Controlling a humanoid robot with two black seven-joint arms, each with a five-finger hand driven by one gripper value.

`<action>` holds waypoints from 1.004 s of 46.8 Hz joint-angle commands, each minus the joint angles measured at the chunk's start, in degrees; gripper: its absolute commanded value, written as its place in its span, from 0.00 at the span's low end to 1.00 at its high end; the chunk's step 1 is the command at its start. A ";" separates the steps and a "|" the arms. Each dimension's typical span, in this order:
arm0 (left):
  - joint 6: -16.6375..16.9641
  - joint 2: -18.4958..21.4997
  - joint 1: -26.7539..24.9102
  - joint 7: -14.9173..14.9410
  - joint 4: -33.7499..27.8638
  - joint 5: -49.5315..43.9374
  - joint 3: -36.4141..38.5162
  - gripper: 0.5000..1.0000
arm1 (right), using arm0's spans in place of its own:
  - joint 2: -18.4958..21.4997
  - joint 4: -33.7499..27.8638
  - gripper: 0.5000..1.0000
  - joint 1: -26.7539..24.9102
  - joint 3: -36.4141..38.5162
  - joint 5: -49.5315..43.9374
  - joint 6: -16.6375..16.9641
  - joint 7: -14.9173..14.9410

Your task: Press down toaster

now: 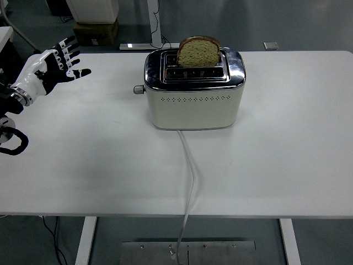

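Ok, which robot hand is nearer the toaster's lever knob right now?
Left. The left robot hand hovers open over the table's left edge, well clear of the knob on the toaster. The right robot hand isn't in view.

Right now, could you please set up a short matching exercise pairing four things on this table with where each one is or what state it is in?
Things:
1. bread slice
2. lever knob
3. power cord
4. left hand

States:
A. runs over the table's near edge
B. open, raised over the table's left end
C. stands up out of a slot
D. sticks out of the toaster's left end

Pairs: 1-C, 2-D, 3-A, 4-B
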 commanded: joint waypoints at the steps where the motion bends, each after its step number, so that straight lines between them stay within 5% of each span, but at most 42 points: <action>1: -1.09 1.86 -0.06 0.11 -0.03 1.95 0.22 1.00 | 0.00 0.04 1.00 -0.08 0.00 0.00 0.00 0.00; 27: -3.02 3.98 -2.26 1.51 -8.03 26.39 1.62 1.00 | 0.00 0.04 1.00 -0.08 0.00 0.00 0.00 0.00; 35: -4.25 3.98 -2.44 4.76 -11.98 27.53 4.26 1.00 | 0.00 0.04 1.00 -0.08 0.00 0.00 0.00 0.00; 47: -4.34 6.00 -3.14 4.59 -16.82 30.78 6.46 1.00 | 0.00 0.04 1.00 -0.07 0.00 0.00 0.00 0.00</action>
